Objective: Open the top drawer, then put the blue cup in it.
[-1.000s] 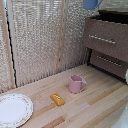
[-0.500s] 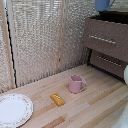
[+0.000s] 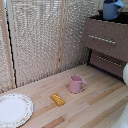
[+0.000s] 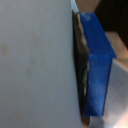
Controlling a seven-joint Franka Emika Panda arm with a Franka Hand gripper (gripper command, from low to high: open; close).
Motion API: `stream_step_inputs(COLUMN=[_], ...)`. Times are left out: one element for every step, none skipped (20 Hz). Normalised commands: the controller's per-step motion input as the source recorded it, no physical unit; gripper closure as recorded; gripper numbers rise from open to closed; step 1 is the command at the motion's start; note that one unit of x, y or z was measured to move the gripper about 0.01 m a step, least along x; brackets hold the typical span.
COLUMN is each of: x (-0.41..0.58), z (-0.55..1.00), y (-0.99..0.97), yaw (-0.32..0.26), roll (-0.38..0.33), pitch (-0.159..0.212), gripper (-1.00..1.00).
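I am seeing open worktop (image 3: 100, 102) in front of the dresser (image 3: 107, 42), so its top drawer (image 3: 106, 38) front is standing clear of clutter; the pink mug (image 3: 76, 84), yellow block (image 3: 57, 99) and plate (image 3: 14, 109) are sitting well apart from it, toward the exterior view's left

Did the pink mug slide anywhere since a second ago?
No. The pink mug sits in the same spot on the wooden worktop, just as near the yellow block and the dresser.
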Motion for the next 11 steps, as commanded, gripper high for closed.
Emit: stream_step_inputs(x=[0.077,0.149,0.163,0.251,0.291,0.309,0.311,0.326,0.306,0.340,0.266], z=[0.53,0.73,0.87,1.00,1.00,1.00,1.00,1.00,1.00,0.99,0.62], y=[-0.07,-0.12,-0.09,-0.01,-0.01,-0.02,0.00,0.00,0.00,0.03,0.00], yaw=[0.000,0.000,-0.024,0.000,-0.032,-0.009,-0.023,-0.047,-0.077,-0.076,-0.062], roll=[0.007,0.026,0.040,0.040,0.006,0.010,0.000,0.010,0.021,0.030,0.075], pitch=[0.004,0.021,0.006,0.015,0.000,0.000,0.000,0.000,0.009,0.034,0.062], gripper=[-1.00,-1.00,-1.00,-1.00,-1.00,-1.00,-1.00,-1.00,-1.00,-1.00,-1.00])
